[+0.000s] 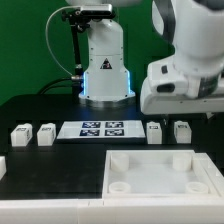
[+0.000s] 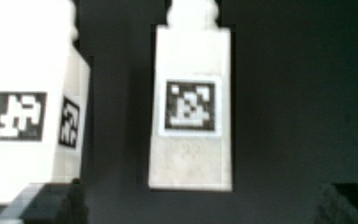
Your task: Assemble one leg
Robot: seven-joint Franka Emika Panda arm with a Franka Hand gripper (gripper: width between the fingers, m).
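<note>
The gripper (image 2: pixel 194 207) hangs released, jaws spread wide of the small white plastic square-section leg (image 2: pixel 194 105), which lies flat, apparently near the tabletop's edge at the exterior view's right. Expect a light, rigid, smooth part; grasp its two side faces mid-length, avoiding slip.

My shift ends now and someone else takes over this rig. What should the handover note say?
Gripper: open, empty, hovering over a leg without touching it.
Parts: four legs in all lie loose on the table, two on each side of the marker board. The white tray sits in front of them, with no leg in any socket that shows.
Done: nothing grasped or fitted.
Left: probably lower, close on one leg, then fit it into a tray corner socket.
</note>
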